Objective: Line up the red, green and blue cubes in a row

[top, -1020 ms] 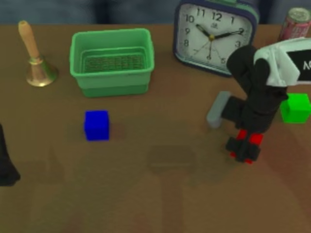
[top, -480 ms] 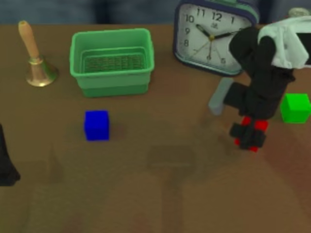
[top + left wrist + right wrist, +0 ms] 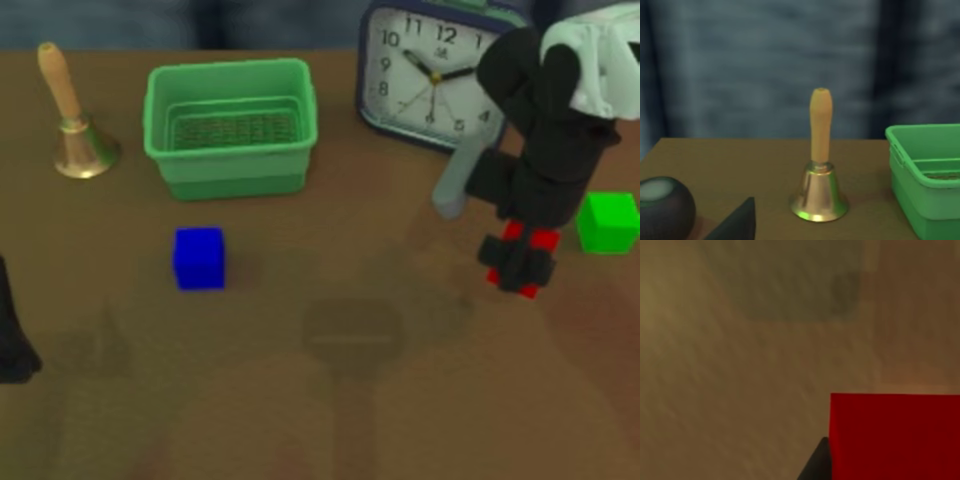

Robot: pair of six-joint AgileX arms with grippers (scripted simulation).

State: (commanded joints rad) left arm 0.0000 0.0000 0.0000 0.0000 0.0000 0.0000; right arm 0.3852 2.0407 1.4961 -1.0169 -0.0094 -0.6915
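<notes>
The red cube [image 3: 519, 262] is sitting clamped in the right gripper's [image 3: 517, 265] closed fingers, right of centre beside the green cube [image 3: 608, 221]; the right wrist view is showing its face filling one corner above the bench [image 3: 740, 390]. The blue cube [image 3: 199, 258] is lying well left. The left arm [image 3: 12, 330] is idling at the left edge.

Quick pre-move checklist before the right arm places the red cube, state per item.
1. Grip: right gripper shut on the red cube, red showing on both sides of the fingers: ok.
2. Cube lifted clear of the table: cannot tell from above; the right wrist view shows only the cube's face over bare wood.
3. Neighbour: green cube sits free just right of the gripper, not touching it: ok.
4. Blue cube sits far left, in front of the basket, untouched: ok.
5. Clock behind the arm, close to it: watch clearance.
6. Left gripper parked at the left edge: ok.
</notes>
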